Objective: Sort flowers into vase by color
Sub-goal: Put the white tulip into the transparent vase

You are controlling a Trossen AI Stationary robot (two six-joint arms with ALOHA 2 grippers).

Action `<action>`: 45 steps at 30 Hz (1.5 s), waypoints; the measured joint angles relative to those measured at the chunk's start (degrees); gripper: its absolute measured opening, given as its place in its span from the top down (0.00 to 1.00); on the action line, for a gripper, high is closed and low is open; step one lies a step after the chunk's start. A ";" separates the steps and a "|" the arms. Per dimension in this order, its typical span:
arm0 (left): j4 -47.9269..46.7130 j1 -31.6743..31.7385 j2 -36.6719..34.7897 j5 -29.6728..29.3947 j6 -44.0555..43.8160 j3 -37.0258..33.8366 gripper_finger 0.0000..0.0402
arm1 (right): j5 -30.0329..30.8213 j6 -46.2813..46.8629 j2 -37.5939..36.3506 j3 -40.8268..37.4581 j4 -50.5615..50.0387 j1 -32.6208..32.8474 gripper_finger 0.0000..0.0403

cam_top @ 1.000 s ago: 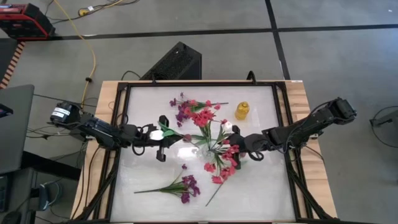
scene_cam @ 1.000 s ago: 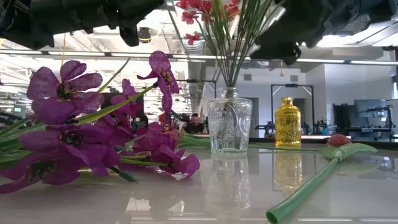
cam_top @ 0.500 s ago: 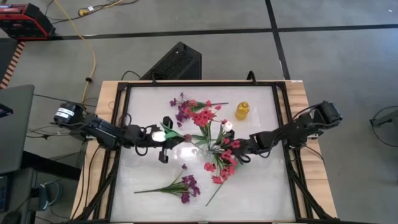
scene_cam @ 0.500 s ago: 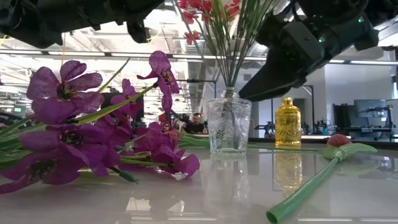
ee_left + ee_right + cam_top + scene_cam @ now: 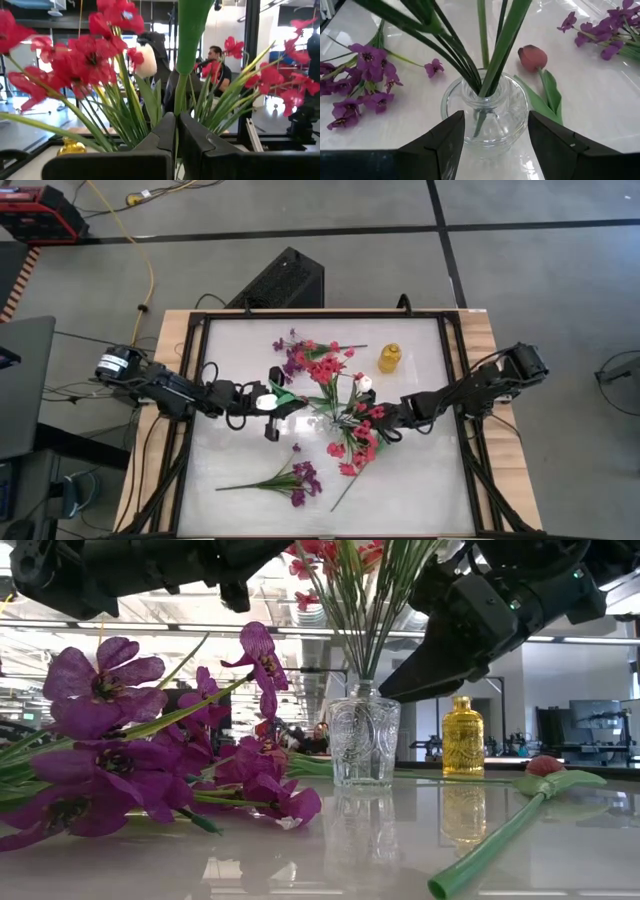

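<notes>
Centrally on the white worktop (image 5: 420, 470) stands a clear glass vase (image 5: 364, 743), already packed with red-pink blossoms (image 5: 352, 442) on thin green stalks, plus one whitish bud (image 5: 366, 383) among them. The right tool (image 5: 492, 137) sits low around the vase, its two dark fingers (image 5: 442, 142) spread wide on either side of the glass body and not touching it; the high view shows this arm reaching in from the right edge to the bouquet. The left tool (image 5: 176, 131) comes in from the left side, just beside the bouquet, its fingers pinched shut on a thick green stalk (image 5: 186, 55) that rises straight up between them; in the high view a pale bud shows at this tool, but I cannot tell whether it belongs to the held stalk.

A small amber bottle (image 5: 389, 359) stands behind the vase, well apart from both tools. A purple cluster (image 5: 299, 479) lies flat on the near part of the worktop, and another purple cluster (image 5: 293, 359) lies at the far side next to more red blossoms. A dark maroon tulip bud (image 5: 532, 57) with a broad green leaf lies on the worktop just beside the vase. A person (image 5: 217, 65) sits in the room beyond the worktop.
</notes>
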 joint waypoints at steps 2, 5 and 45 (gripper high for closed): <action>-0.52 0.34 -0.02 0.04 -0.43 0.00 1.00 | -0.04 -0.02 0.09 0.00 0.00 -0.02 0.39; -1.62 0.75 -0.02 0.30 -2.06 0.00 1.00 | -0.04 -0.19 0.09 0.00 -0.06 -0.02 0.39; -28.56 0.65 -0.02 0.33 -4.13 7.37 1.00 | -0.08 0.19 0.15 -0.02 3.91 -1.33 0.39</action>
